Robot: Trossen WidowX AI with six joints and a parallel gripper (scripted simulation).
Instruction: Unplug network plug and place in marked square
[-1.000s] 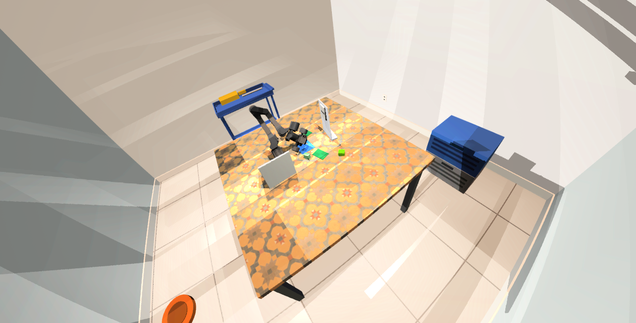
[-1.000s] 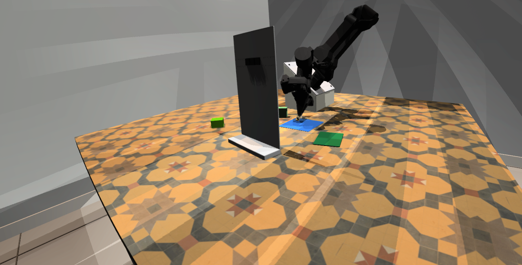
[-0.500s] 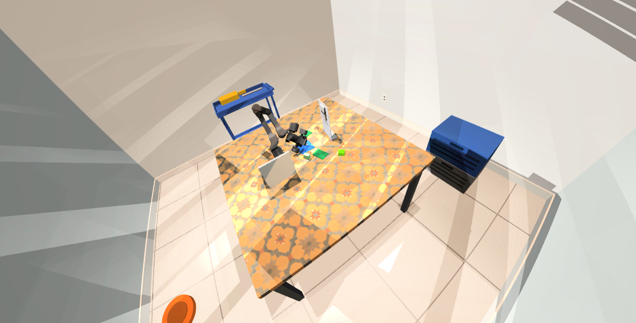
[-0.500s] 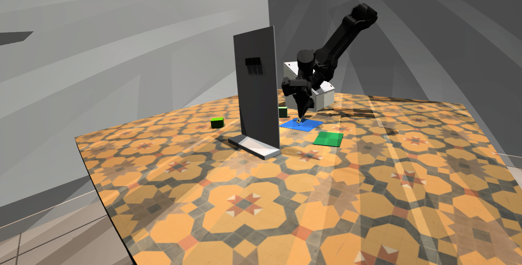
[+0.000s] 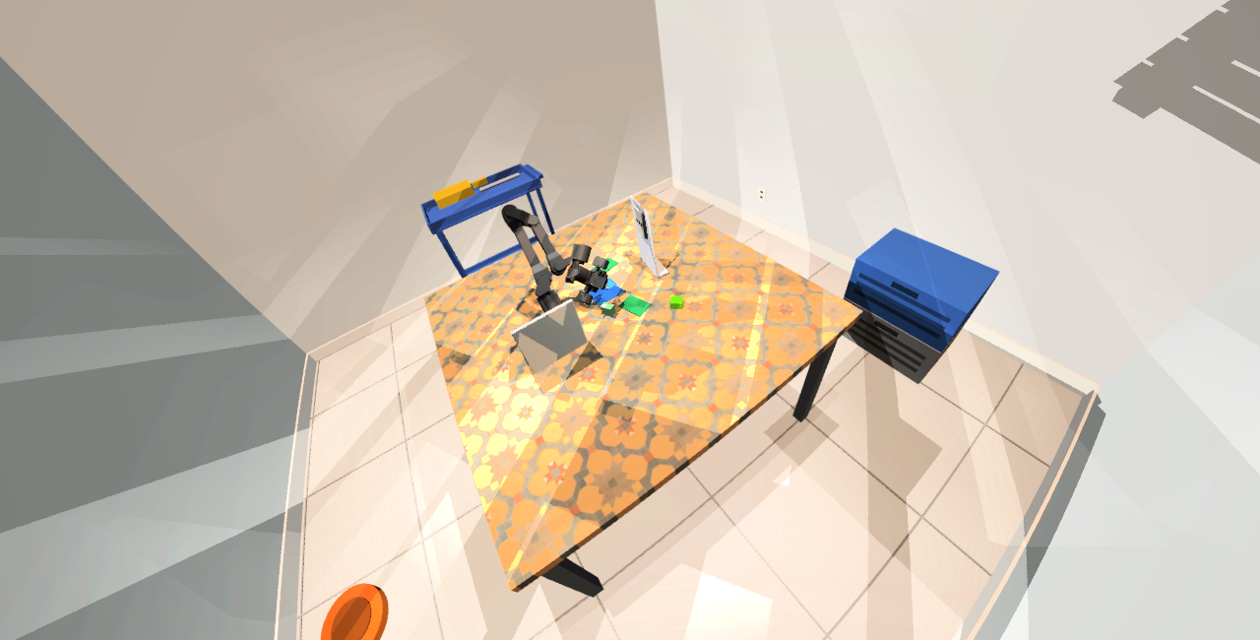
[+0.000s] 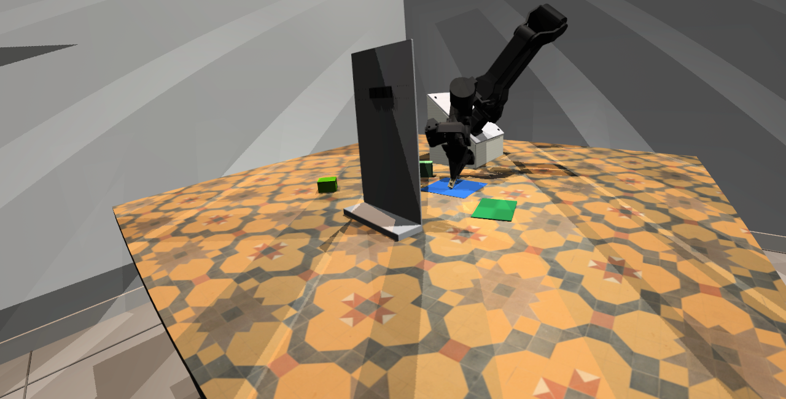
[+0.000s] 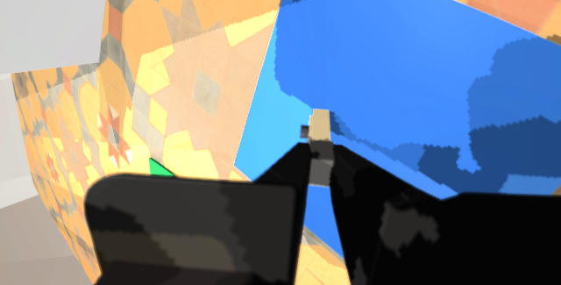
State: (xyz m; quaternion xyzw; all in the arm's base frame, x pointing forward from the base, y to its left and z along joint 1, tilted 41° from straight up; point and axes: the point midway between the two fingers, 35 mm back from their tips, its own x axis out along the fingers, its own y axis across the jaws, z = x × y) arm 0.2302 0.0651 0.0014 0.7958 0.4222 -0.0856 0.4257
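The plug [image 6: 451,183] [image 7: 320,124] is a small beige block with a dark tab at its side in the wrist view. My gripper [image 6: 452,178] [image 7: 318,154] is shut on it and points down. The plug is over the blue square [image 6: 466,189] [image 7: 394,57] [image 5: 607,291], low at its surface; I cannot tell whether it touches. The upright panel [image 5: 646,239] [image 6: 384,160] stands apart from the plug, with a dark socket opening [image 6: 380,92] high on its face.
A green square [image 5: 636,305] lies beside the blue one; a green square [image 6: 494,209] also shows in the exterior view. A bright green block [image 5: 676,302] [image 6: 326,185] and a darker green block [image 5: 609,310] [image 6: 425,169] stand nearby. A pale box [image 5: 554,341] [image 6: 489,149] is beside the arm.
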